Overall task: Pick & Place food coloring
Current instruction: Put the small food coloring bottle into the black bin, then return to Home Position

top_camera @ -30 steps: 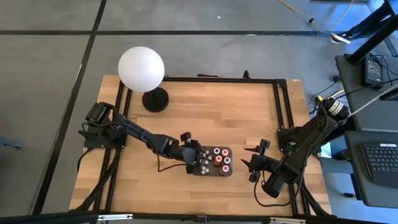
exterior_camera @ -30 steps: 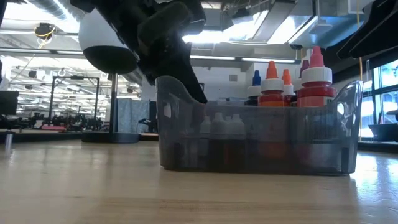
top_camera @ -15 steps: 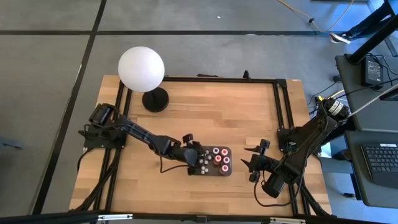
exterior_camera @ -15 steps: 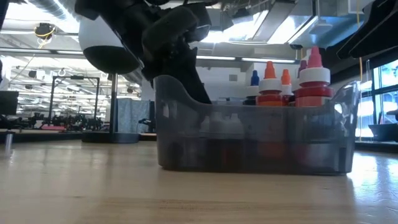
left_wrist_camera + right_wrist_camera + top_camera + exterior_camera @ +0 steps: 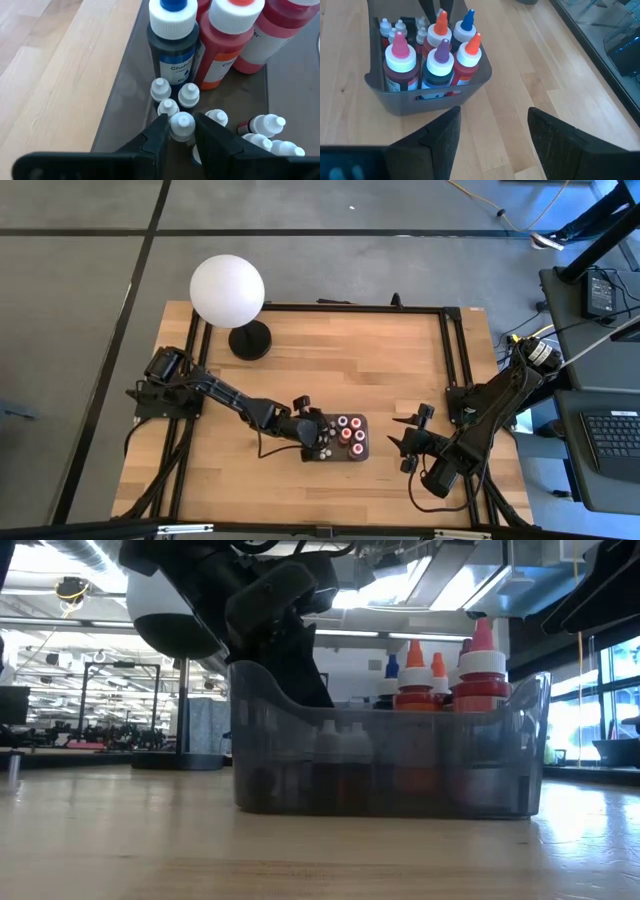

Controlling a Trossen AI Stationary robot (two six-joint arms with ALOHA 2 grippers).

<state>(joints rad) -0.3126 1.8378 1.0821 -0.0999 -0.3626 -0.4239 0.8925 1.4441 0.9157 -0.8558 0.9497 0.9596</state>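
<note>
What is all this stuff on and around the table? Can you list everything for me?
Tray: one, dark grey, on the wooden table's near middle.
Large bottles: five, red, orange and dark, with pointed pink, orange, blue and purple tips, standing in the tray's right half.
Small dropper bottles: several, white caps, clustered in the tray's left half.
Globe lamp: one, white on a black base, table's far left.
Table: one, light wood, black frame.
Laptop: one, dark, on a desk to the right.
Left gripper: reaching into the tray, fingers either side of one small bottle's cap.
Right gripper: open, waiting right of the tray.
</note>
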